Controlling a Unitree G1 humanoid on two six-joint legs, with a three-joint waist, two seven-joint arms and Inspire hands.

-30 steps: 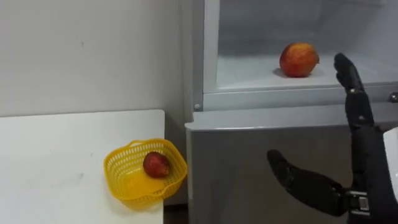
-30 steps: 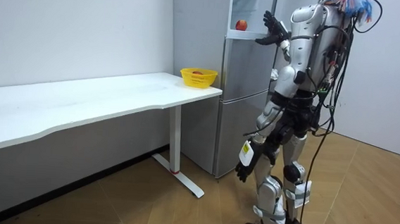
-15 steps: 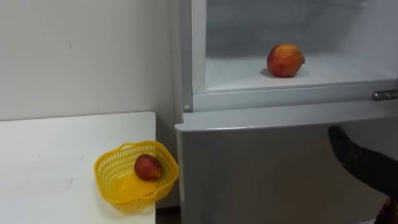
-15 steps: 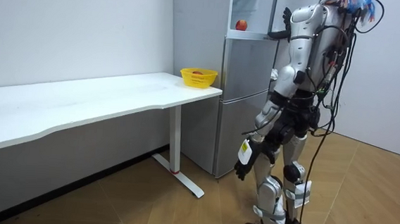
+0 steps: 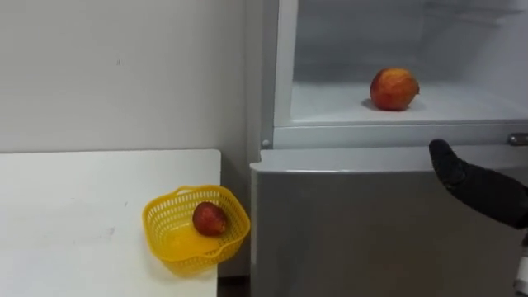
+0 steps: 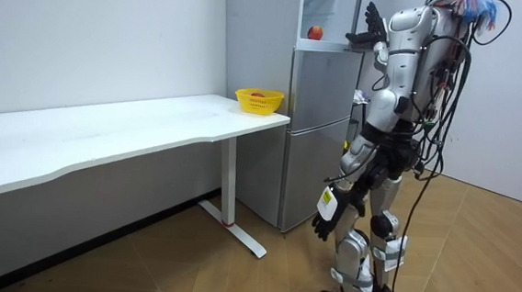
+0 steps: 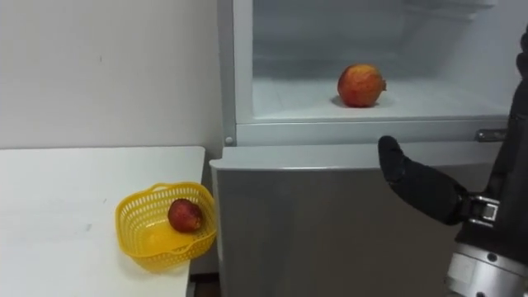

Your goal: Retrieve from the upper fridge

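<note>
A red-and-yellow round fruit (image 5: 393,88) lies on the white shelf of the open upper fridge compartment (image 5: 330,103), toward its left. My right hand (image 7: 425,188) is held up before the fridge front, below and right of the fruit. It is open, with the thumb pointing up-left, it holds nothing, and it is apart from the fruit. In the room view this right hand (image 6: 369,29) is raised at shelf height next to the fruit (image 6: 315,32). My left hand (image 6: 324,226) hangs relaxed and open beside my thigh.
A yellow mesh basket (image 5: 157,216) holding a dark red fruit (image 5: 209,219) sits at the white table's (image 5: 74,214) right corner, next to the fridge. The grey lower fridge door (image 5: 355,231) is closed. I stand right in front of the fridge (image 6: 312,140).
My right hand, upright before the shelf a second ago, dipped low to the right and has risen again toward the compartment's edge. The eye view swayed sideways and back.
</note>
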